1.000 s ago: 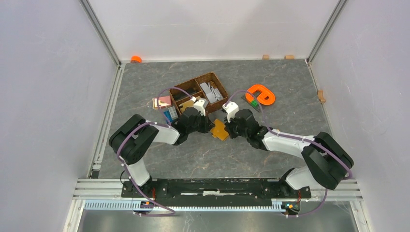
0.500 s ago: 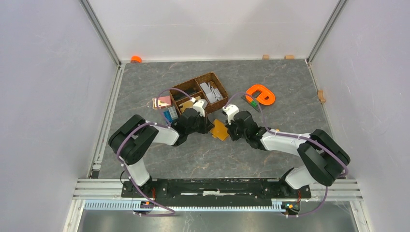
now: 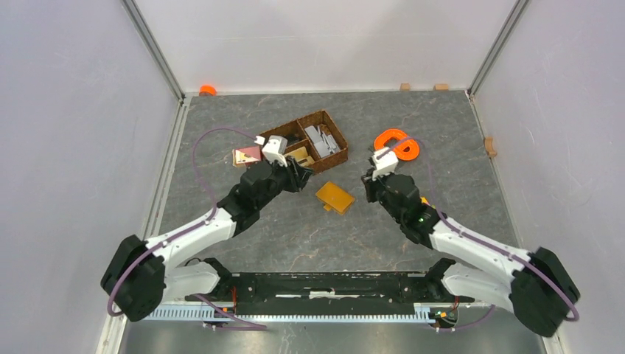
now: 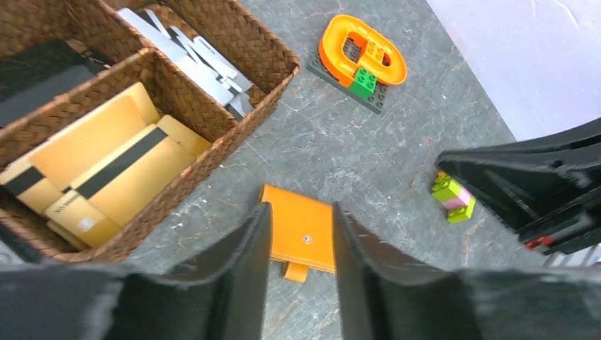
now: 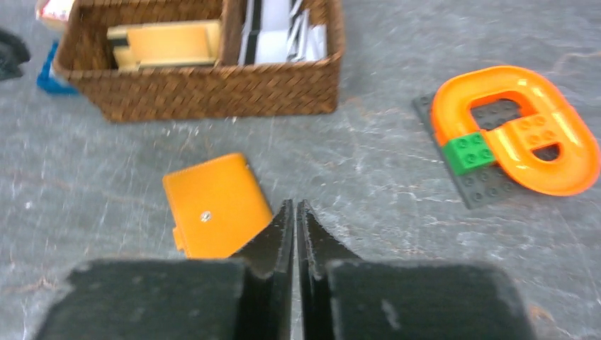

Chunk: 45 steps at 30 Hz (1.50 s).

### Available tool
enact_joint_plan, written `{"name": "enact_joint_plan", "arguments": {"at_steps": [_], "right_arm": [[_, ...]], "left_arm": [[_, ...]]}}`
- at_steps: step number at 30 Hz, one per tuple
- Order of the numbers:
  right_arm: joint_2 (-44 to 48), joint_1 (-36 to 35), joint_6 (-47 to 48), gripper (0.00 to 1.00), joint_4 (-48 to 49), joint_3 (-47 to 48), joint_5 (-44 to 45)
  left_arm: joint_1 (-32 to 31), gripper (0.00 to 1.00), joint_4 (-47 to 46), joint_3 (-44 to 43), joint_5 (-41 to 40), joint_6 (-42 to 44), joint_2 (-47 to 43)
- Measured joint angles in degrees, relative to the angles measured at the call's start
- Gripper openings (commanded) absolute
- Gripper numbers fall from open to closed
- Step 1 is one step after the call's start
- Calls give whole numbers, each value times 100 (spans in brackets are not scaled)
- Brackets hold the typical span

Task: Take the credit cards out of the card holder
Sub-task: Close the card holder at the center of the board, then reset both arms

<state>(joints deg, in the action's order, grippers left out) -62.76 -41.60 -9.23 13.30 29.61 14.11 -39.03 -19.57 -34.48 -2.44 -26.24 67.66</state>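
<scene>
The card holder (image 3: 334,197) is a flat orange wallet lying closed on the grey table, tab toward the arms, with nothing touching it. It also shows in the left wrist view as the card holder (image 4: 301,230) and in the right wrist view (image 5: 216,205). My left gripper (image 3: 297,177) hangs above and left of it, by the basket, open and empty (image 4: 299,209). My right gripper (image 3: 368,184) hovers to its right, shut with nothing between the fingers (image 5: 295,205). Tan cards with dark stripes (image 4: 106,170) lie in a basket compartment. Whatever is inside the holder is hidden.
A brown wicker basket (image 3: 335,151) stands behind the holder; grey-white cards (image 4: 191,57) fill another compartment. An orange ring on a grey brick plate (image 3: 398,144) sits at the right. A small green-pink brick (image 4: 453,195) lies near my right arm. Pink and blue items (image 3: 247,156) lie left of the basket.
Both grippers were down at the card holder; now both have lifted and pulled away, left arm leftward, right arm rightward. The left jaws have opened. The holder lies free on the table.
</scene>
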Motion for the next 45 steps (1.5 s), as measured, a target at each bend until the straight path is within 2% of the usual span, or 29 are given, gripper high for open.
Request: {"name": "enact_joint_plan", "arguments": {"at_steps": [1,2,3,4,11,12,14,17,22,29,31,35,37,43,44,45], "right_arm": [[236,2,-7,24,136,-144,153],[455,2,-7,39,262,-297,308],[603,2,-28,47,321,-400,444],[695,2,-35,51,374,-481,573],[761,7,186,57,654,-822,1233],[761,7,260,61,778,-901,1353],[761,7,496,79,1005,-1064,1558],[761,7,874,89,1150,-1176,1991],[914,168,1499,90,1139,-1244,2527],[1283,717,1757,85,1742,-2004,2487],[1215,1099,1687,86,1923,-2269,2350],[767,1720,1657,91,2264,-2494,2168],[540,1869,1718,98,2503,-2549,2122],[-24,2041,2380,98,4441,-2905,1910],[-140,2050,2446,98,4743,-2905,1910],[-291,2068,2522,98,5134,-2905,1947]], "left_arm": [[0,63,42,33,-48,-7,-131],[2,76,107,85,-92,-24,-278],[2,97,164,116,-122,-17,-361],[0,100,291,131,-186,-44,-439],[2,100,1314,125,-787,-107,-960],[4,100,1366,125,-798,-79,-1014],[4,100,1419,118,-798,61,-1106],[4,100,1591,15,-807,476,-1126],[7,100,1674,-61,-1355,1064,-1137],[186,100,946,706,-2682,2022,-1292],[321,100,588,988,-3036,2361,-1292],[798,100,219,1209,-3115,2590,-1156],[1075,100,-184,1209,-3106,2636,-820],[1495,99,-752,1217,-3130,2756,212],[1572,95,-955,1263,-3106,2758,297],[1670,87,-1178,1333,-3034,2754,374]]}}
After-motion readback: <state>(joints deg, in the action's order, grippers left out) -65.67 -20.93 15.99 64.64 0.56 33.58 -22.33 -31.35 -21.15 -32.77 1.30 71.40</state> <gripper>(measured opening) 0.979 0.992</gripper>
